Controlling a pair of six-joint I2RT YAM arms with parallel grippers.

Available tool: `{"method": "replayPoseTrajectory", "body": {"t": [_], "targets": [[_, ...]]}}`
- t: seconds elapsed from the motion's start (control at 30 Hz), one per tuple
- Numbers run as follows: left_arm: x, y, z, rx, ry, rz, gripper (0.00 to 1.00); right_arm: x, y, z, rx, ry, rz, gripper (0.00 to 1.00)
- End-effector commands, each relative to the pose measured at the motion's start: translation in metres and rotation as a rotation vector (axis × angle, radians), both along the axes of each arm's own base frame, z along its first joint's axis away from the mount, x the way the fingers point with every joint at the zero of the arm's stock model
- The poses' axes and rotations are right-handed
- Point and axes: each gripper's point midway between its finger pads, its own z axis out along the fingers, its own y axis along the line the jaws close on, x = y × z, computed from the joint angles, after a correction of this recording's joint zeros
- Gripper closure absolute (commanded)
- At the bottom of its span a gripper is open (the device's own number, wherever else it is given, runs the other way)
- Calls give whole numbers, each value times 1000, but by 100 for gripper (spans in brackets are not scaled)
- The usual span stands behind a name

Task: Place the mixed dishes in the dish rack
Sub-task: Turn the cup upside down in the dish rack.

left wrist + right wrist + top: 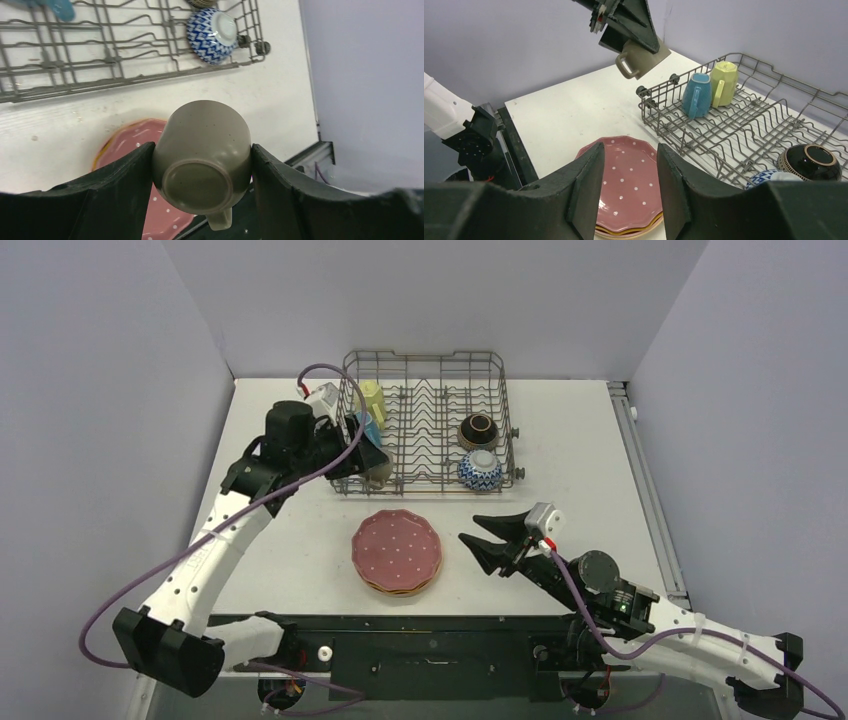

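Rack [430, 440] edge sat just below the left hand [365, 458], which clamped a tilted grey mug [202, 145] clear of the wires. Right hand [628, 170], fingers apart, hovered high over the bench [560, 440], pink plates [397, 550] just ahead and below.

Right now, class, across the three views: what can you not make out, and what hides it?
Plates under the pink plate: top view, only rims show, count unclear.
Inside the grey-olive mug: left wrist view faces its base.
The blue-white bowl: right wrist view, mostly behind the right pincer.
The blue mug: left wrist view, blurred, cut by top edge.
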Motion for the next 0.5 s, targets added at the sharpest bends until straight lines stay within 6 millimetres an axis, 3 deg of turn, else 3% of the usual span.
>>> {"method": "replayPoseTrajectory", "body": {"t": [0.0,0.3,0.47], "targets": [[30,26,8,172,-64,109,100,2,-7,5,13,13,-24,61],[80,51,-15,387,-10,266,100,-1,-9,-8,-12,42,-15,61],[106,50,-19,428,5,305,100,-4,-9,-13,-15,61,-3,62]]}}
